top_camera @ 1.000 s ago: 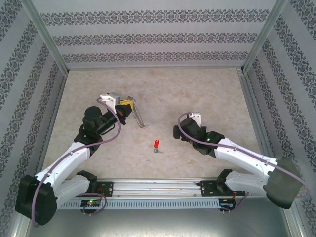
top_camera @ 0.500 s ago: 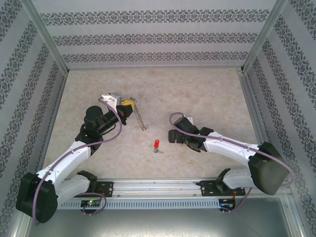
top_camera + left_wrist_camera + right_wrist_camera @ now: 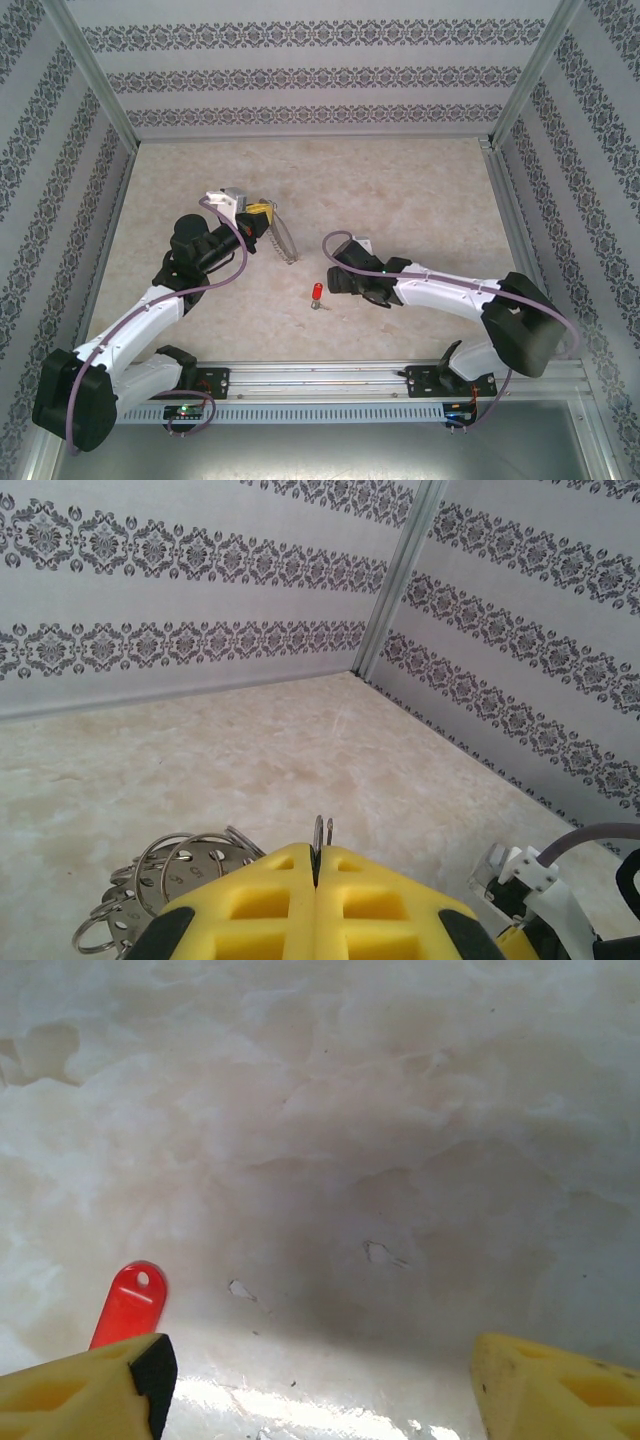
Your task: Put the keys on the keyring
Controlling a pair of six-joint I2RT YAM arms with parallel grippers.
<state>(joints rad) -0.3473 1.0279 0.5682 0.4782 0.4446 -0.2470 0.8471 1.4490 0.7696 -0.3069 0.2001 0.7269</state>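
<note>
We find the key lying on the table, in its near half, about midway between left and right. The right gripper sits just right of the key and slightly farther back, with the key partly behind one of its fingers. The keyring hangs from the left gripper, left of the key and farther back, apart from it.

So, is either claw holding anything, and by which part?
The left claw pinches the keyring by a thin wire edge between its shut tips. The right claw is open, holding nothing.
</note>
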